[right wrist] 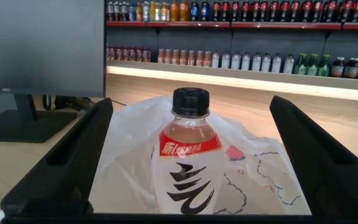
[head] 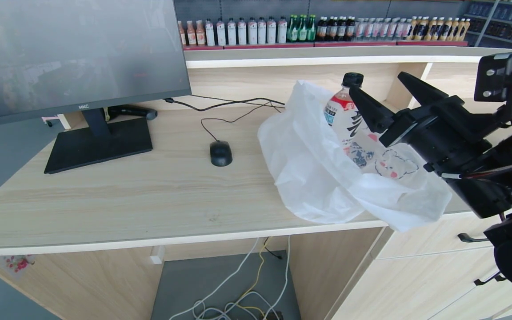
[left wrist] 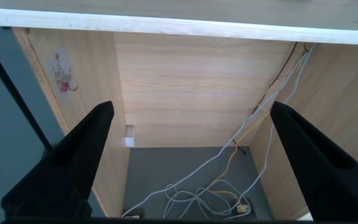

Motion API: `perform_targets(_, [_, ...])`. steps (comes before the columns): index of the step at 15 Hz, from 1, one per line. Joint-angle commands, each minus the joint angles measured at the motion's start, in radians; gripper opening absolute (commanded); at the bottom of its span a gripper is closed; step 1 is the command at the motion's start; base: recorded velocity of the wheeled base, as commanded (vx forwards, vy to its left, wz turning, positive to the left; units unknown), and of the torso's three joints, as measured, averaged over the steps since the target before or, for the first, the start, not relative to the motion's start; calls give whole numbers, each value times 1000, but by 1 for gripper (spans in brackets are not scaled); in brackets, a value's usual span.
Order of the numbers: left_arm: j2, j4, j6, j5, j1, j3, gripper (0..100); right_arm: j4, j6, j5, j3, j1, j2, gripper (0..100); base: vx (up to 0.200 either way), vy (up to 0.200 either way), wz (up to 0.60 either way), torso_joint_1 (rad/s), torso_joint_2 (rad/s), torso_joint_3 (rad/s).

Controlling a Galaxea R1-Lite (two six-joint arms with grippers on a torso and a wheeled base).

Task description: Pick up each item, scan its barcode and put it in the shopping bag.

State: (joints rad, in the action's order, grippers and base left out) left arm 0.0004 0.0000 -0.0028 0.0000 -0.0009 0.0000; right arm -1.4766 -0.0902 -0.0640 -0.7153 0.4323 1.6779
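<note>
A clear drink bottle (head: 344,112) with a black cap and a red and white label stands upright inside the white plastic shopping bag (head: 327,178) on the wooden counter. My right gripper (head: 382,91) is open just right of the bottle, fingers spread and holding nothing. In the right wrist view the bottle (right wrist: 188,165) stands between and beyond the two spread fingers (right wrist: 73,155), with the bag (right wrist: 260,174) around it. My left gripper (left wrist: 191,162) is open below the counter's front edge, facing the space under the counter.
A monitor (head: 78,53) on a black stand, a black mouse (head: 220,153) and a dark handheld device (head: 131,112) behind the stand sit on the counter (head: 127,200). Cables (head: 238,293) hang beneath it. Drawers (head: 438,249) lie at the right. Shelves of bottles (head: 327,29) line the back.
</note>
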Motion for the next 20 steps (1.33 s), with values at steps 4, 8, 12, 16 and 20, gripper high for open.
perform_targets(4, [0, 0, 0, 0, -1, 0, 100, -1, 0, -2, 17, 0, -17, 100, -150, 0, 0, 10, 2, 8])
perform_targets(8, [0, 0, 0, 0, 1, 0, 100, -2, 0, 0, 20, 0, -15, 100, 0, 0, 0, 0, 0, 0])
perform_targets(12, [0, 0, -3, 0, -1, 0, 100, -2, 1, 3, 43, -1, -26, 100, 0, -150, 0, -1, 3, 3])
perform_targets(16, [0, 0, -3, 0, 1, 0, 100, -2, 0, 4, 53, -1, -43, 100, 0, -200, 0, 13, 7, 4])
perform_targets(20, [0, 0, -3, 0, 1, 0, 100, -2, 0, 4, 60, -1, -47, 100, 0, -200, 0, 0, 2, 5])
